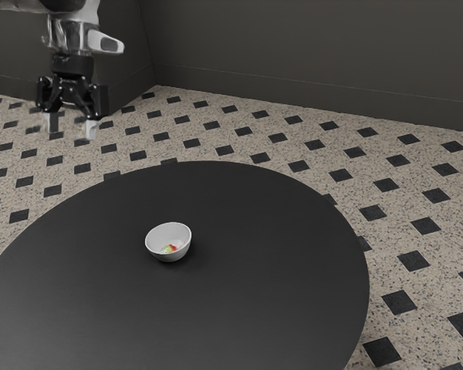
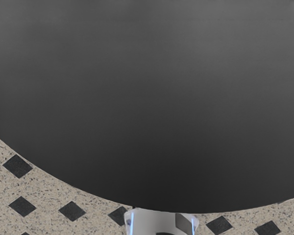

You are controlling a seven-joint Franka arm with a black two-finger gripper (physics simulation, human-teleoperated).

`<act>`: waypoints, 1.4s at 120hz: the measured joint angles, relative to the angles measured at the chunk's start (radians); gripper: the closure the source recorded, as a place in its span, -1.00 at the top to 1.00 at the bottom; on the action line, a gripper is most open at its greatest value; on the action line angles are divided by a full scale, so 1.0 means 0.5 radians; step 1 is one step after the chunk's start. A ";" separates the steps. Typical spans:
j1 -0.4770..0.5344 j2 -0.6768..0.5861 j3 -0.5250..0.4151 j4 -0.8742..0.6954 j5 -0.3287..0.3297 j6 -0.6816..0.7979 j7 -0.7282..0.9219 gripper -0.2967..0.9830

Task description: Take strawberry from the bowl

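Observation:
High at the exterior view's upper left hangs the gripper (image 1: 72,129), its two fingers spread apart with nothing between them, so it is open. A small white bowl (image 1: 168,234) stands upright on the round black table, well below the gripper and a little left of the exterior view's centre. Inside the bowl lies a small red and yellow-green thing, probably the strawberry (image 1: 173,247); its shape is too small to make out.
The round black table (image 1: 270,270) has a curved edge, which also crosses the wrist view, where the dark tabletop (image 2: 147,107) shows. Around it lies a speckled floor (image 1: 417,231) with black diamonds. Dark walls (image 1: 316,54) stand behind.

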 joint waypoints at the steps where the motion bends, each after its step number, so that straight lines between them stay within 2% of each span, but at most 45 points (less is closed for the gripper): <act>1: 0.000 0.001 0.001 -0.005 0.000 0.042 0.005 0.54; 20: 0.002 0.004 0.004 -0.035 0.000 0.587 0.078 0.54; 29: 0.003 0.003 0.000 -0.035 -0.001 0.731 0.106 0.54; 49: -0.006 0.012 -0.140 0.053 0.021 0.940 0.157 0.53; 73: 0.012 0.224 -0.117 -0.241 0.069 1.170 0.201 0.54; 94: 0.013 0.222 -0.113 -0.722 0.076 1.549 0.231 0.54; 108: 0.013 0.212 -0.118 -0.850 0.076 1.750 0.280 0.54; 125: 0.011 0.132 -0.143 -0.937 0.025 1.881 0.666 0.54; 141: 0.013 0.125 -0.136 -0.969 -0.143 1.929 1.133 0.54; 168: 0.015 0.165 -0.132 -1.064 -0.188 1.968 1.699 0.54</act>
